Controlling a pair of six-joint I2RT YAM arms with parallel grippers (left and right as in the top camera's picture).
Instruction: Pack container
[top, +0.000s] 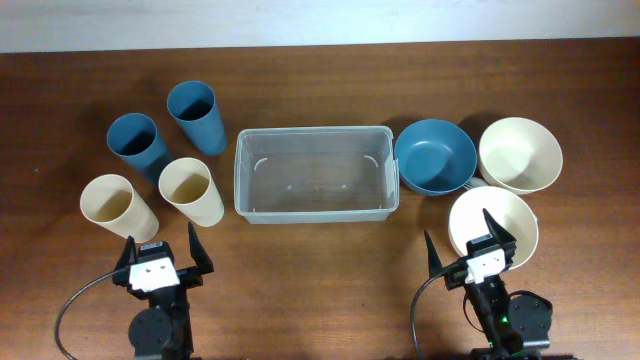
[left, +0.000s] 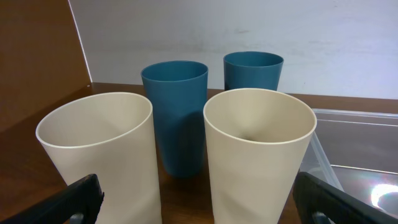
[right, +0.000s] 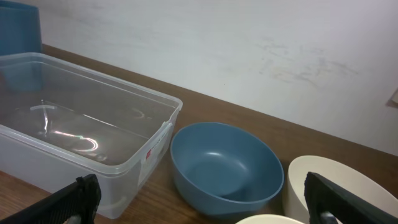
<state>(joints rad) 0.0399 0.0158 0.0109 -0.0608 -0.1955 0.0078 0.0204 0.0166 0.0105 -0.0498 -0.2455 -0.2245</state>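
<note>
The clear rectangular container (top: 316, 174) stands empty at the table's middle; it also shows in the right wrist view (right: 81, 130) and at the left wrist view's right edge (left: 357, 140). Two blue cups (top: 198, 116) (top: 137, 144) and two cream cups (top: 190, 190) (top: 118, 208) stand left of it. A blue bowl (top: 434, 156) and two cream bowls (top: 519, 154) (top: 492, 226) sit right of it. My left gripper (top: 162, 250) is open and empty, just in front of the cream cups (left: 259, 155) (left: 102, 155). My right gripper (top: 469, 240) is open and empty, above the near cream bowl.
A white wall (top: 320, 20) runs behind the wooden table's far edge. Bare wood (top: 320, 290) lies between the two arms at the front.
</note>
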